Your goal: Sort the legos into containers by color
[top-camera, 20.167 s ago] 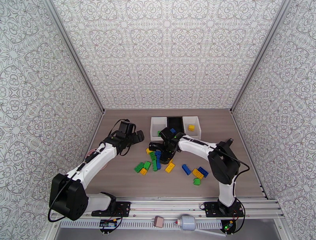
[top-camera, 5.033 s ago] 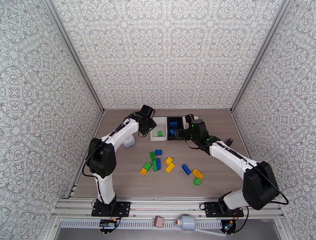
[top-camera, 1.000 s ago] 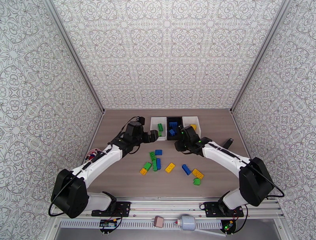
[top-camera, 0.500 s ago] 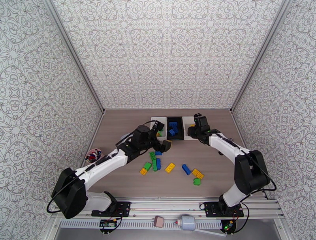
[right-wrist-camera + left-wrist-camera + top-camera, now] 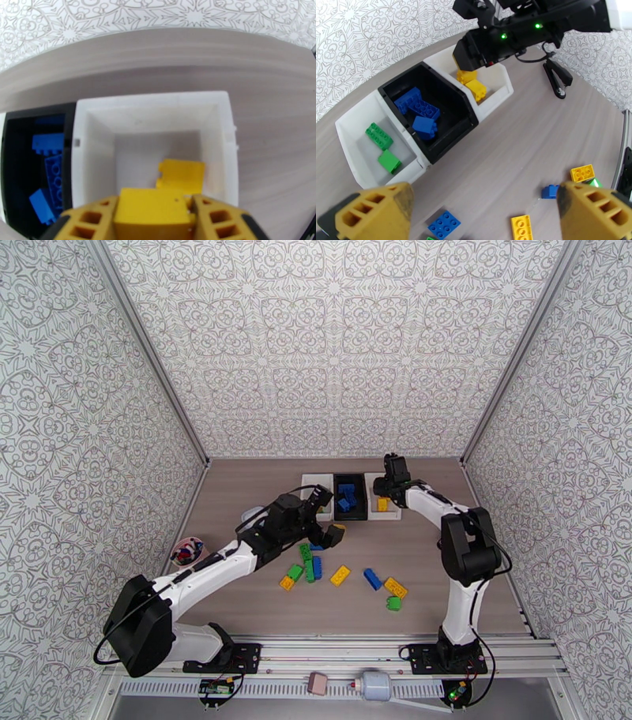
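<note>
Since a second ago, the right gripper (image 5: 153, 225) has been swung from before the black plastic middle bin (image 5: 452, 103) to above the right-hand white rectangular plastic bin (image 5: 152, 103). A yellow studded plastic brick (image 5: 150, 206) is pinched between its fingers, over another yellow brick (image 5: 181, 173) lying inside. The left gripper (image 5: 482, 221), fingers spread wide and empty, has been shifted from the left-hand white bin (image 5: 355, 154) to above the loose bricks (image 5: 316, 566).

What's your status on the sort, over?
Right end effector shut on yellow lego, over right white bin. Left end effector open, above loose legos. Nothing blocking the drop.
</note>
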Tool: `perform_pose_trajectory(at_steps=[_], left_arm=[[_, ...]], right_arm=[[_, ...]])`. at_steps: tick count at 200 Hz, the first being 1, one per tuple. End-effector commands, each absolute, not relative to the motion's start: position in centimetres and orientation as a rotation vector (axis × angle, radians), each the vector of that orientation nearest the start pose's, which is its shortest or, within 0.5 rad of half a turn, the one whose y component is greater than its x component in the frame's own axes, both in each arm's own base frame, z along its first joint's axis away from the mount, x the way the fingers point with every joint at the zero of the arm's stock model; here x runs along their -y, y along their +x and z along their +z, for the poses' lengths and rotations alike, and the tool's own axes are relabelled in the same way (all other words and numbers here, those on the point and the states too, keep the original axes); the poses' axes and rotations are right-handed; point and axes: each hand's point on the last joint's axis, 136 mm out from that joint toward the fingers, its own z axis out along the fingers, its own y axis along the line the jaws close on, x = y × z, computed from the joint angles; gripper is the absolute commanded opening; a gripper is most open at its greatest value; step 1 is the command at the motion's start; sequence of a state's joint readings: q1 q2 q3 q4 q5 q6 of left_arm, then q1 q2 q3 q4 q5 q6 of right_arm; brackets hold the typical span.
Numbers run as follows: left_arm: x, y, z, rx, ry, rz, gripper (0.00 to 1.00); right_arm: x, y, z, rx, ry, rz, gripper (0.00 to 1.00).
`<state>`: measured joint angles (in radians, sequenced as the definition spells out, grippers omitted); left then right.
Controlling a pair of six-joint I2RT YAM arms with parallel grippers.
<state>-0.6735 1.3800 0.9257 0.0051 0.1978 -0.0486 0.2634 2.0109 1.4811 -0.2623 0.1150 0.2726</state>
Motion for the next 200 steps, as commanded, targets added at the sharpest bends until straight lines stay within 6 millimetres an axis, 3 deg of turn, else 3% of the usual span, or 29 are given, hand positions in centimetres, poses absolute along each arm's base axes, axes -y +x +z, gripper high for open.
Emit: perform_pose_trajectory(at_steps=[1, 29, 74, 108, 146, 178, 200], left_arm=[[29.4, 32.1, 21.4, -1.916, 0.724, -0.623, 1.0], [29.2, 32.3, 21.5, -1.913, 0.697, -0.617, 1.0], [28.2, 33.0, 21.3, -1.922, 0.648, -0.543, 1.0], [27.0, 33.2, 21.4, -1.936, 0.614, -0.482, 1.0], [24.5, 33.7, 21.3, -1.988, 0.422, -0.389, 1.0], [21.6, 33.9, 19.4, -2.167, 0.205, -0.267, 1.0], [19.9, 33.1, 16.8, -2.369, 0.055, -0.172, 1.0]], right_arm=[[-12.9, 54.3, 11.5, -2.341, 0.034, 0.147, 0.46], [-12.9, 54.1, 12.1, -2.336, 0.018, 0.149, 0.5], [-12.8, 52.8, 14.3, -2.296, -0.003, 0.168, 0.74], [-12.9, 50.5, 16.3, -2.253, -0.052, 0.216, 0.87], [-13.7, 47.3, 18.6, -2.171, -0.143, 0.291, 0.95], [-15.0, 44.5, 19.7, -2.141, -0.232, 0.343, 0.98], [-15.6, 43.1, 19.7, -2.145, -0.259, 0.392, 0.98]])
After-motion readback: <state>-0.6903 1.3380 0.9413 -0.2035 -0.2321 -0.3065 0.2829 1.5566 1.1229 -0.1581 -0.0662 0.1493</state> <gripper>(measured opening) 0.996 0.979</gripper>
